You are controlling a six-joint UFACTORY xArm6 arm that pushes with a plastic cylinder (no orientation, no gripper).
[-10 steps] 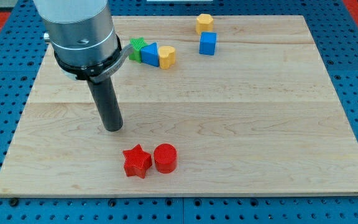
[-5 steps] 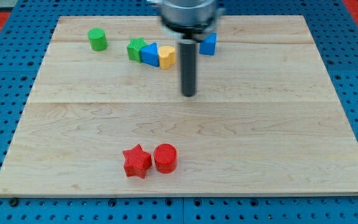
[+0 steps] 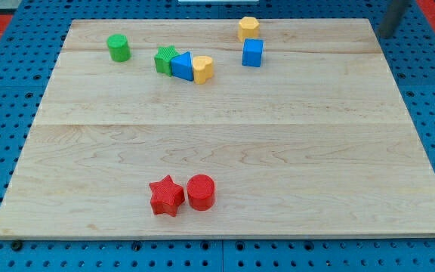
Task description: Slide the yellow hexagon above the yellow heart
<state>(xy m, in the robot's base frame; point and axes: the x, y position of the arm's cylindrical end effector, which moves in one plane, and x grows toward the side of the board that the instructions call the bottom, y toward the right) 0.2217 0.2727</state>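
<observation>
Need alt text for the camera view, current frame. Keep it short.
Wooden board with my tip at the top right corner, far from all blocks. Yellow hexagon sits above a blue cube, right of the yellow heart; red star and red cylinder lie near the bottom.

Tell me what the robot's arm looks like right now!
Only a small bit shows: my tip, the end of a plain dark grey rod, slanting in at the view's top right corner, just off the wooden board. It looks smooth and blurry, with no cables or markings I can see. The rest of the arm is out of view.
</observation>
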